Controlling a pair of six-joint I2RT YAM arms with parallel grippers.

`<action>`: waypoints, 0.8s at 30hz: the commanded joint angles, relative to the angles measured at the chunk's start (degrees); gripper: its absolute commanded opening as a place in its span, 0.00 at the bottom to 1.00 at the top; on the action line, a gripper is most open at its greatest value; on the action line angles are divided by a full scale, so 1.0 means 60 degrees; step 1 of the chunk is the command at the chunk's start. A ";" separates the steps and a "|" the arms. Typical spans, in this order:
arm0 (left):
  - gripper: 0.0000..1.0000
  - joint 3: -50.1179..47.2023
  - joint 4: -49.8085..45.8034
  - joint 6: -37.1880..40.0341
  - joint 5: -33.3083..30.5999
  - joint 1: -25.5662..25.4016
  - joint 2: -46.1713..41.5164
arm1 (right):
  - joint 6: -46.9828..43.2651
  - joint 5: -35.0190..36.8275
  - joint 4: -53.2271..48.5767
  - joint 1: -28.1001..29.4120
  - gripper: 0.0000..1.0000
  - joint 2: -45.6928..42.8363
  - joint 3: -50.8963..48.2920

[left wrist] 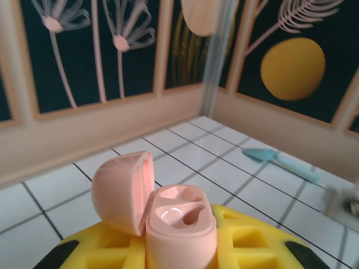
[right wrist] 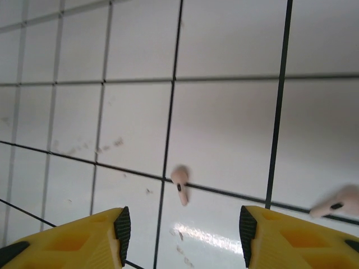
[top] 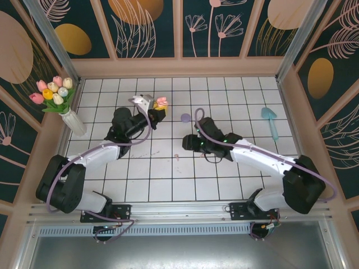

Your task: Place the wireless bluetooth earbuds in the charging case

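A pale pink charging case [left wrist: 180,224] is held up off the floor with its lid [left wrist: 120,190] swung open to the left, and both of its sockets are empty. My left gripper [left wrist: 179,252] is shut on the case's body, and the same case [top: 161,102] appears at that gripper [top: 155,106] in the top view. One pale pink earbud [right wrist: 180,186] lies on a tile line just ahead of my right gripper [right wrist: 184,235], which is open above the floor. Another pink earbud [right wrist: 339,204] lies further right. From above, the right gripper [top: 187,143] hovers near an earbud [top: 177,158].
A small purple rounded object [top: 185,117] rests on the tiles between the two arms. A teal scoop [top: 270,121] lies at the right. A white vase of tulips [top: 61,101] stands at the left wall. Wooden walls [top: 179,67] enclose the tiled floor.
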 commanded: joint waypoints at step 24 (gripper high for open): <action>0.00 -0.1970 0.6148 -0.0595 -0.4286 0.0050 -0.0356 | -0.0372 0.1776 -0.1803 0.1715 0.46 0.4793 0.3158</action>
